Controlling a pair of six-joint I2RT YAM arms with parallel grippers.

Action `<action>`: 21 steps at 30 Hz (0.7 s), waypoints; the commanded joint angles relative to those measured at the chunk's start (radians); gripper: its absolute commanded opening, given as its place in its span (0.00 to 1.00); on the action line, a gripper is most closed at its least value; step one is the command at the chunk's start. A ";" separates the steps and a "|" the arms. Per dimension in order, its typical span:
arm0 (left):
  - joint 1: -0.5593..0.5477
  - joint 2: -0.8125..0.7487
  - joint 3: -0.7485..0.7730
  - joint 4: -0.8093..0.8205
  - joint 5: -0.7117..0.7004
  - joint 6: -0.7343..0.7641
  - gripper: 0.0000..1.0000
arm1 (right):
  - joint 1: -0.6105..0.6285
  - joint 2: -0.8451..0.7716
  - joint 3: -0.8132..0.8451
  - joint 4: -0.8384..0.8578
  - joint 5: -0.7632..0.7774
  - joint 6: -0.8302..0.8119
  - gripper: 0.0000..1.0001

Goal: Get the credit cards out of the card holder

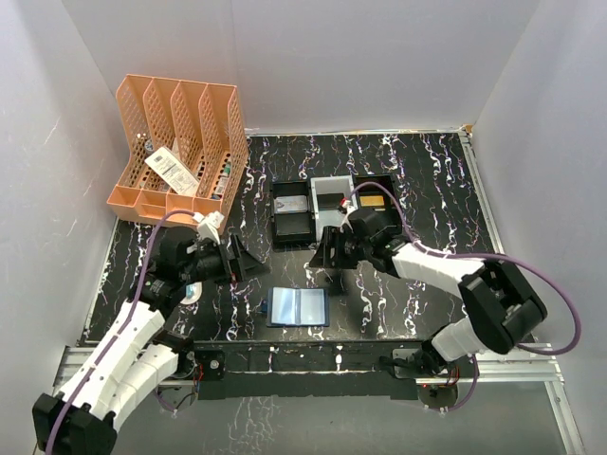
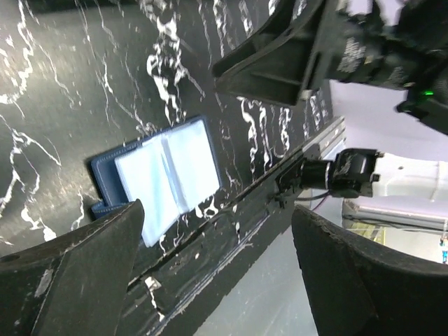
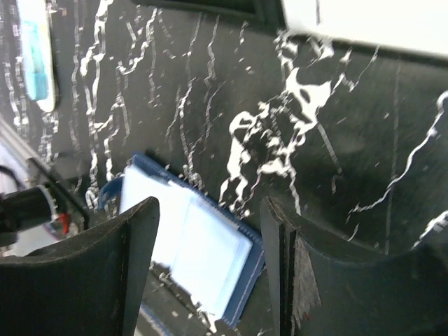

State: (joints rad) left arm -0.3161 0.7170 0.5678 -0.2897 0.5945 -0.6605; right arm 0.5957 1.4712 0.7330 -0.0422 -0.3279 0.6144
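The card holder (image 1: 298, 307) lies open and flat near the table's front edge, a navy wallet with pale blue inner faces (image 2: 168, 175) (image 3: 203, 245). No card shows sticking out of its pockets. A greyish credit card (image 1: 291, 203) rests in the black tray (image 1: 291, 230) at the back. My left gripper (image 1: 254, 262) (image 2: 217, 210) hovers up and left of the wallet, open and empty. My right gripper (image 1: 321, 254) (image 3: 210, 203) hovers above the wallet's far right side, jaws apart with nothing between them.
An orange file organiser (image 1: 180, 152) stands at the back left. Beside the black tray sit a white tray (image 1: 332, 192) (image 3: 364, 21) and another black tray (image 1: 376, 195). A pale blue oval case (image 3: 35, 56) lies left of the wallet. The table's front rail (image 2: 231, 231) runs just past the wallet.
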 commanded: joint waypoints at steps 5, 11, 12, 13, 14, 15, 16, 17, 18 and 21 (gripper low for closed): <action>-0.283 0.109 0.001 0.032 -0.221 -0.108 0.81 | 0.009 -0.261 -0.075 -0.015 0.070 0.126 0.58; -0.438 0.222 0.007 0.036 -0.392 -0.158 0.73 | 0.009 -0.328 -0.147 -0.022 0.005 0.151 0.52; -0.450 0.239 0.009 0.031 -0.416 -0.167 0.71 | 0.012 -0.329 -0.160 -0.017 -0.013 0.158 0.50; -0.462 0.254 0.011 0.026 -0.440 -0.175 0.69 | 0.015 -0.333 -0.174 -0.010 -0.030 0.168 0.47; -0.472 0.272 0.013 0.020 -0.460 -0.180 0.67 | 0.020 -0.337 -0.188 -0.001 -0.042 0.176 0.45; -0.482 0.291 0.013 0.014 -0.481 -0.184 0.64 | 0.026 -0.340 -0.202 0.007 -0.049 0.184 0.43; -0.491 0.309 0.014 0.005 -0.498 -0.187 0.62 | 0.031 -0.342 -0.215 0.017 -0.053 0.190 0.40; -0.499 0.331 0.019 -0.006 -0.514 -0.189 0.58 | 0.034 -0.341 -0.223 0.023 -0.057 0.195 0.37; -0.508 0.348 0.025 -0.015 -0.527 -0.190 0.53 | 0.037 -0.335 -0.231 0.027 -0.063 0.198 0.34; -0.538 0.383 0.031 -0.023 -0.568 -0.200 0.44 | 0.054 -0.317 -0.244 0.052 -0.083 0.208 0.29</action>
State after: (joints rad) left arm -0.8200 1.0771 0.5621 -0.2768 0.1196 -0.8387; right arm 0.6292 1.1530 0.4931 -0.0757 -0.3679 0.7933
